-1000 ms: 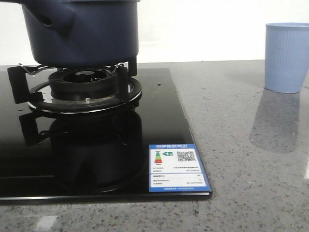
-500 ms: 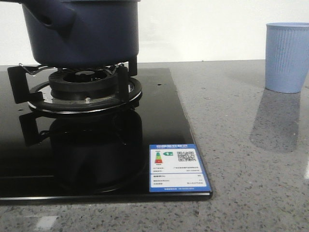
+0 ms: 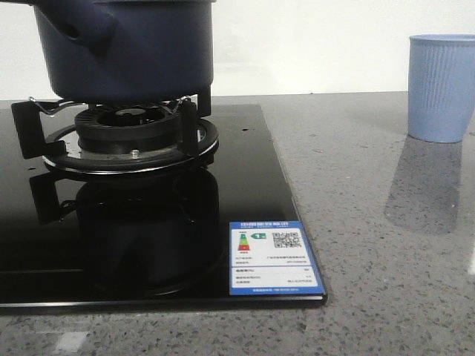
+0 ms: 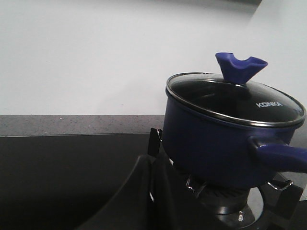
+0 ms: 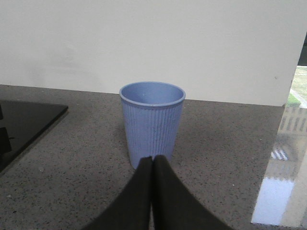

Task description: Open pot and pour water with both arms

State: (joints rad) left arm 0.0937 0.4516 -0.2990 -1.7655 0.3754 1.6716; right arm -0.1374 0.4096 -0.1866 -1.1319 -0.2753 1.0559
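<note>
In the front view, the pot sits on the burner of a black glass cooktop, its stubby side handle pointing toward the camera and to the left. An energy label is stuck to the cooktop's near right corner. A light blue ribbed cup stands upright on the grey speckled bench, well apart from the pot, off to the right. Neither claw shows here.

In the left wrist view, the pot rests on the burner supports with its glass lid on, the lid's blue knob upright on top and a "KONKA" mark on the glass. The left claw is clenched, fingers pressed together and empty, near the pot's side but apart from it.

In the right wrist view, the right claw is likewise clenched on nothing, its tips just in front of the cup; whether they touch it I cannot tell. The cooktop's edge lies to one side.
</note>
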